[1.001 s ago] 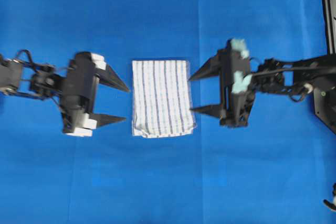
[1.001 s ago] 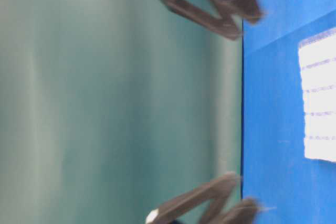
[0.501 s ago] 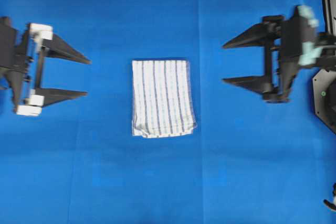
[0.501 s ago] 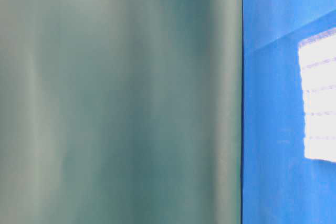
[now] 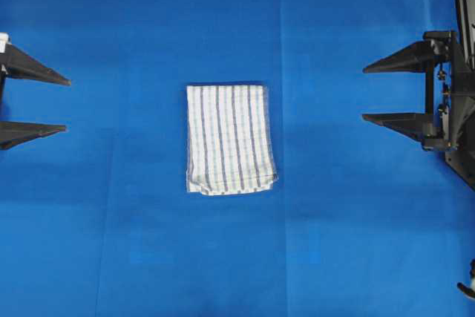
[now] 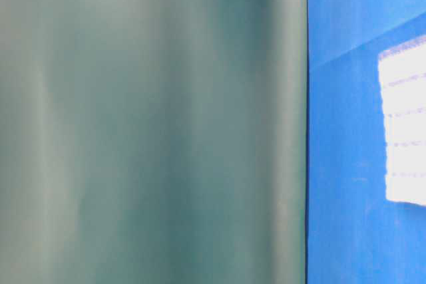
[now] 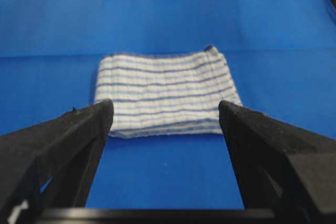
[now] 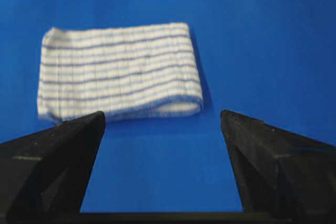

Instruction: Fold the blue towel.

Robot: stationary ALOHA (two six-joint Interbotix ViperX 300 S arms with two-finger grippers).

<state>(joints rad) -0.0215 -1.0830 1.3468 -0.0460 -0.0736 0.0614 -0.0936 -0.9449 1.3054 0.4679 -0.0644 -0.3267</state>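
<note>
The blue towel (image 5: 230, 139), white with thin blue stripes, lies folded into a small thick rectangle at the middle of the blue table cover. It also shows in the left wrist view as the towel (image 7: 165, 94), in the right wrist view as the towel (image 8: 118, 70), and as the towel (image 6: 403, 126) at the right edge of the table-level view. My left gripper (image 5: 65, 104) stands open at the far left, well clear of the towel. My right gripper (image 5: 365, 93) stands open at the far right, also well clear. Neither gripper holds anything.
The blue table cover (image 5: 237, 257) spreads all round the towel. A black arm base and frame (image 5: 464, 109) stand at the right edge. A grey-green backdrop (image 6: 153, 124) fills the left of the table-level view.
Both grippers have drawn back from the towel's sides to the far left and far right edges, staying open. The towel has not moved.
</note>
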